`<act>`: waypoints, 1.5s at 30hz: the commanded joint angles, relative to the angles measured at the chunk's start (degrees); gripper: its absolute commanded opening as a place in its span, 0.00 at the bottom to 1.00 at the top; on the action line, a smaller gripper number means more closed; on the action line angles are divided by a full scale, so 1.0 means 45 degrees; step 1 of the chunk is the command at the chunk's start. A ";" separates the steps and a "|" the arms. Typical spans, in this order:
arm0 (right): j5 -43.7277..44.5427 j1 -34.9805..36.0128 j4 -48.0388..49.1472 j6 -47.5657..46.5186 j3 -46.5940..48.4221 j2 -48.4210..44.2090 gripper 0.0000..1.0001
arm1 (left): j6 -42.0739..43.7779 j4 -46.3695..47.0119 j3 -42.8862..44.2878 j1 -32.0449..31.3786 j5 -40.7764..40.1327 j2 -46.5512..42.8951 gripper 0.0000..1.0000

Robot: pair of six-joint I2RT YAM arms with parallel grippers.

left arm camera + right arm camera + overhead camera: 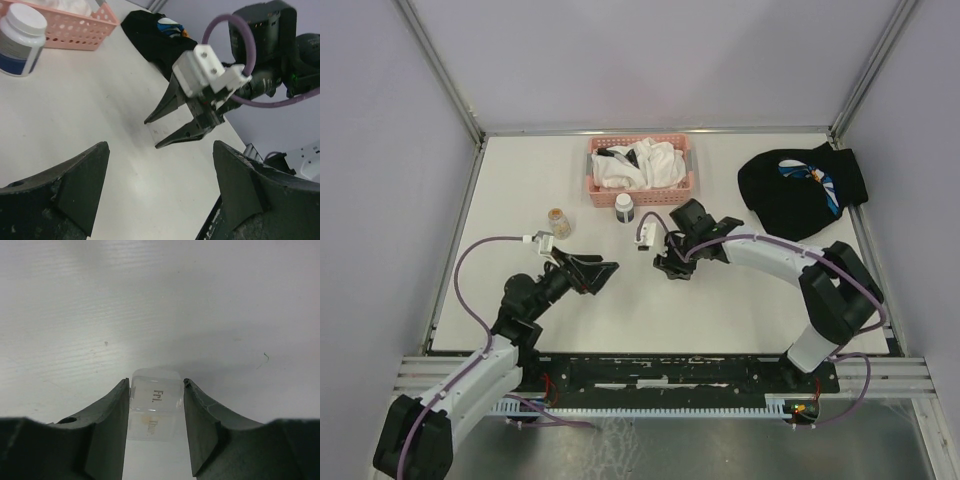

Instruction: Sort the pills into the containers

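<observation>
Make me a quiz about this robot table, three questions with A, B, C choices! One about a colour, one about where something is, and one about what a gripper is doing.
1. What colour is the basket?
A pink
B green
C blue

2. Where is the clear pill box?
A inside the basket
B between the fingers of the right gripper
C stuck to the back wall

3. How is the left gripper?
A shut tight
B wide open and empty
C squeezing the basket

Answers:
1 A, its mesh walls are pink.
2 B, the right wrist view shows a finger on each side of it.
3 B, its fingers stand far apart with nothing between them.
</observation>
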 commanded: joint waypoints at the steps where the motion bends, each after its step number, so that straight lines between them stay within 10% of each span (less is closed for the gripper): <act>1: -0.1464 -0.0448 0.0520 0.1883 0.0639 -0.1266 0.17 | 0.0060 0.1989 0.0049 -0.0411 0.0890 0.0420 0.90; 17: -0.2029 -0.2326 0.4580 1.0910 -0.0970 -0.3658 0.10 | -0.3131 0.2502 0.2098 -0.5811 -0.6753 0.3566 0.87; 27: -0.2339 -0.2705 0.4859 1.1857 -0.1281 -0.3791 0.10 | -0.4226 -0.1485 0.5493 -0.8381 -1.1180 0.6750 0.76; 45: -0.2947 -0.2791 0.4875 1.2188 -0.1253 -0.3529 0.09 | -0.4731 -0.3084 0.7881 -0.8866 -1.2383 0.9576 0.64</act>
